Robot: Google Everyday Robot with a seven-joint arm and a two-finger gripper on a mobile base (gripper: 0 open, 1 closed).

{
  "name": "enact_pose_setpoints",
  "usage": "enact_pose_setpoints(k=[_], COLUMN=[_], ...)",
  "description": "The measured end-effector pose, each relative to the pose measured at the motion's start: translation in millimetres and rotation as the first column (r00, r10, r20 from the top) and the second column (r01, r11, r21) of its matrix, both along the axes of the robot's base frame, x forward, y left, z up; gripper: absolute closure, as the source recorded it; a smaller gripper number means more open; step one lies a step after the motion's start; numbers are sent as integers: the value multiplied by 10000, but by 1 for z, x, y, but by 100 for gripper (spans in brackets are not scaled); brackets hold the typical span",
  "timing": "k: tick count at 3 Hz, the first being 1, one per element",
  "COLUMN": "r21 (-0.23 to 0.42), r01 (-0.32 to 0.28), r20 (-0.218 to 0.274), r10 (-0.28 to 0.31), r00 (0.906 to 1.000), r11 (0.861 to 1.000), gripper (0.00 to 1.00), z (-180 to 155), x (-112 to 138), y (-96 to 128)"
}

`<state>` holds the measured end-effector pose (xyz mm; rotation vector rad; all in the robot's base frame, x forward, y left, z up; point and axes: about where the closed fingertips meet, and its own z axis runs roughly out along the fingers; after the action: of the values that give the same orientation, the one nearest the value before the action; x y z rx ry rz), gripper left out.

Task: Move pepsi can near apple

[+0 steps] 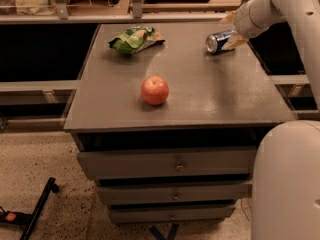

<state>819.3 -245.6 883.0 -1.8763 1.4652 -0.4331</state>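
Note:
The pepsi can (216, 41), blue with a silver end, lies on its side at the far right of the grey cabinet top (210, 94). My gripper (227, 32) reaches in from the right, with one finger on each side of the can's right end, not closed on it. The apple (155, 90), red-orange and round, sits near the middle front of the top. It is well apart from the can, to its left and nearer to me.
A green snack bag (134, 39) lies at the far left of the top. Drawers (175, 165) are below the top. Shelving with rails runs behind and to both sides. My white base (287, 184) fills the lower right. A black tool (35, 211) lies on the floor.

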Motion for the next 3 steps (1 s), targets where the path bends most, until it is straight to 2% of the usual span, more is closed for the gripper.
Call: enact_pose_setpoints(k=[1,3], r21=[6,-180], r01=[-104,-77], r20=[61,80], r10=[104,78], r00=[9999,9999], r11=[9999,9998], gripper=[33,36], z=[0,-7], x=[2,8], y=[3,2])
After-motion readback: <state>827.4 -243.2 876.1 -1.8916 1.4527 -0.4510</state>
